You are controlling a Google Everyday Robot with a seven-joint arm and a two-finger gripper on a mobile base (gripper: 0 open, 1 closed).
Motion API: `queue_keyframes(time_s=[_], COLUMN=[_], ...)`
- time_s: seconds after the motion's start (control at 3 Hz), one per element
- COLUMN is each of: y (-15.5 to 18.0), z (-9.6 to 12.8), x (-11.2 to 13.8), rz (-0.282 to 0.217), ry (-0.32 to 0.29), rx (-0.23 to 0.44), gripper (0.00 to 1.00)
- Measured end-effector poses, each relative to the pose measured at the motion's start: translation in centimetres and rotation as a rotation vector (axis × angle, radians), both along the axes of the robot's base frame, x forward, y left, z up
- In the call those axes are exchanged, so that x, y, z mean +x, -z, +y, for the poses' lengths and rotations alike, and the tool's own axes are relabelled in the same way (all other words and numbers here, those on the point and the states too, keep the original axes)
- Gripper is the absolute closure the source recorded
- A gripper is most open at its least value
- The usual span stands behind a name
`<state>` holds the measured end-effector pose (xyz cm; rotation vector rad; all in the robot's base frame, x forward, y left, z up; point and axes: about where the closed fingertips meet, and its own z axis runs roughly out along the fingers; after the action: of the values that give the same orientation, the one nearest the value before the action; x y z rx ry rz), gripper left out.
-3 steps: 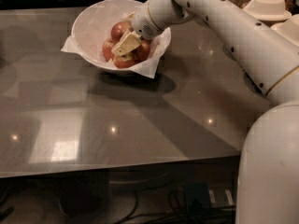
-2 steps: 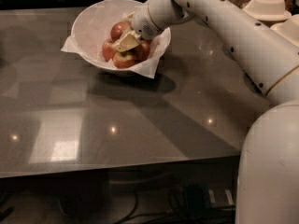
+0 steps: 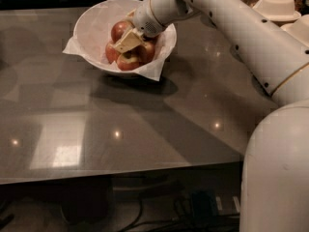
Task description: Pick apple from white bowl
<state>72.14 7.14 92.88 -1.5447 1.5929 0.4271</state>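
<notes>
The white bowl (image 3: 89, 30), lined with crinkled white paper, stands at the far left-middle of the grey table (image 3: 145, 124). Several red apples lie in it: one at the back (image 3: 119, 29), one at the left (image 3: 111, 53), a smaller one with a yellow-green top at the front (image 3: 129, 62), and one at the right (image 3: 147, 51). My gripper (image 3: 126, 41) reaches in from the right and sits down among the apples, covering the middle of the pile. I cannot tell which apple is the large one with the yellow blush.
My white arm (image 3: 231, 28) crosses the table's right half, and my base (image 3: 275, 178) fills the lower right. White dishes (image 3: 276, 6) stand at the back right. The table's front edge runs along the lower part of the view, with cables beneath it.
The gripper has shifted very slightly toward the back left inside the bowl. The bowl has stayed in place, but the back apple has shifted slightly left.
</notes>
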Motion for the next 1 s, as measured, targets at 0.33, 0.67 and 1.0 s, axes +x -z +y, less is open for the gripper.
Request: queue_keyframes(time_s=[0.33, 0.67, 1.0], y=[-2.0, -4.4, -7.1], z=[-0.6, -1.7, -3.4], x=[-0.3, -1.2, -3.1], rz=[-0.037, -0.067, -0.091], ry=[-0.019, -0.067, -0.144], rx=[-0.014, -0.014, -0.005], gripper=[1.0, 1.0, 1.0])
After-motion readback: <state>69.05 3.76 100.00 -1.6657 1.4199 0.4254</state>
